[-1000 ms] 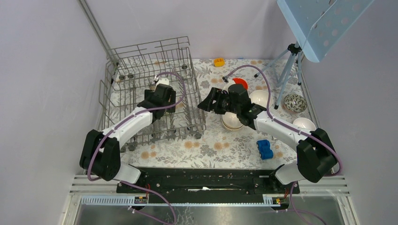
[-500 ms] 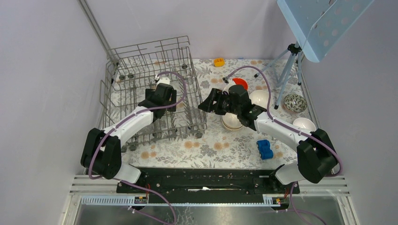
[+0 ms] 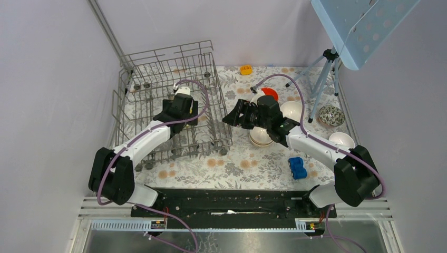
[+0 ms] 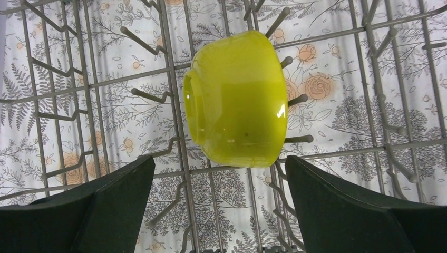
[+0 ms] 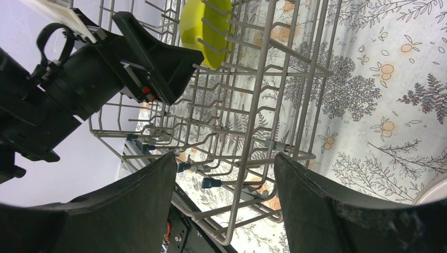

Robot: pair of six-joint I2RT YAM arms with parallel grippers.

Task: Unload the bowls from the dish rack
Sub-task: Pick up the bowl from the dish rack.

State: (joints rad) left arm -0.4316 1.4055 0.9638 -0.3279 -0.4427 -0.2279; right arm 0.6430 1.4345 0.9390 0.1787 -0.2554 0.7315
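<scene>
A yellow-green bowl point(image 4: 237, 100) lies on its side among the tines of the grey wire dish rack point(image 3: 158, 79). My left gripper point(image 4: 220, 195) hangs open just above it, its fingers apart from the bowl. In the top view the left gripper point(image 3: 176, 117) is over the middle of the rack. My right gripper point(image 3: 230, 117) is open and empty beside the rack's right wall point(image 5: 253, 116), facing the yellow-green bowl point(image 5: 203, 26). On the table to the right are a stack of beige bowls point(image 3: 261, 138), a white bowl point(image 3: 291, 110), a red bowl point(image 3: 270, 94), a patterned bowl point(image 3: 331, 115) and another white bowl point(image 3: 341, 139).
A blue toy car point(image 3: 297, 167) sits near the right arm's base. A small yellow object point(image 3: 245, 69) lies at the back of the floral cloth. A tripod point(image 3: 324, 79) stands at the back right under a tilted blue panel point(image 3: 363, 26).
The left arm has stayed nearly in place over the rack. The right arm has stayed put, and both grippers keep the same opening.
</scene>
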